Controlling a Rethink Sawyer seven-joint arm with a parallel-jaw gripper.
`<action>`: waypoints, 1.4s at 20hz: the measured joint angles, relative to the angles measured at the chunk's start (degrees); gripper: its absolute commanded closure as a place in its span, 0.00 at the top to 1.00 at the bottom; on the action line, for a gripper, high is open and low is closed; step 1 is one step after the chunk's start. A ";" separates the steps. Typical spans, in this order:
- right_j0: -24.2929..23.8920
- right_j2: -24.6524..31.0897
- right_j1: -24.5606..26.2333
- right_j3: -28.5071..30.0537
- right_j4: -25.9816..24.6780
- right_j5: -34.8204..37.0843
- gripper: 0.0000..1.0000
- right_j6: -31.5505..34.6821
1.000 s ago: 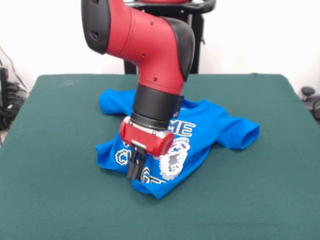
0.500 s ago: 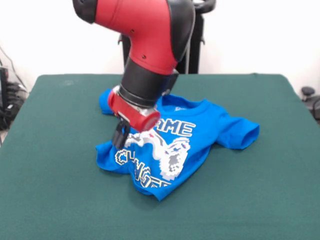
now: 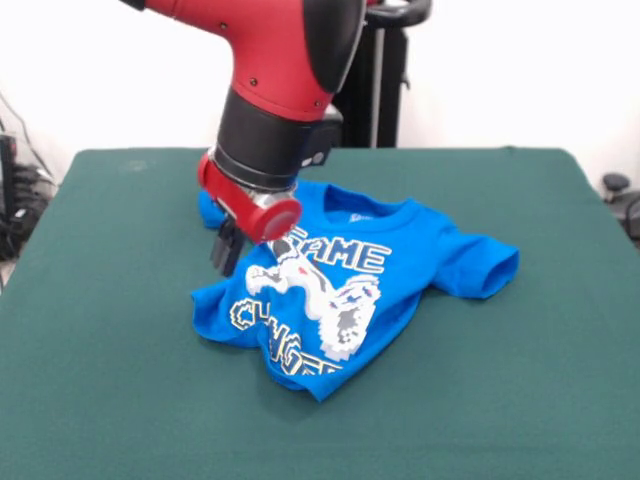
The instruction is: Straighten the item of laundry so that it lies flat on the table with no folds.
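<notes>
Against a plain white wall, the large rectangular table [image 3: 120, 380] with its dark green felt-like top fills the view. Near its middle lies the small bright blue T-shirt [image 3: 420, 250] with white pixel lettering, rumpled, its lower part bunched. The red and black arm [image 3: 275, 90] slants down; its black gripper [image 3: 226, 250] hangs above the shirt's edge, holding nothing; how far open, I cannot tell.

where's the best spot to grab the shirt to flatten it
Probably the bunched bottom hem corner of the shirt, nearest the camera. The lower body is rumpled and drawn in there, so the edge stands a little proud of the table. Bring the claw down from above and pull toward the camera.
</notes>
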 measured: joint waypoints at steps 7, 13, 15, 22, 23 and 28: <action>-3.69 5.35 -0.94 4.07 4.75 0.33 0.00 0.00; -3.33 8.11 -0.97 7.82 7.11 0.33 0.00 0.00; -2.83 8.93 -0.96 8.86 7.37 0.33 0.00 0.00; 1.54 8.62 -0.97 10.72 7.40 0.33 0.00 0.00; 1.95 8.52 -0.97 10.76 7.40 0.33 0.00 0.00; 7.27 7.12 -0.81 11.13 7.40 0.33 0.00 0.00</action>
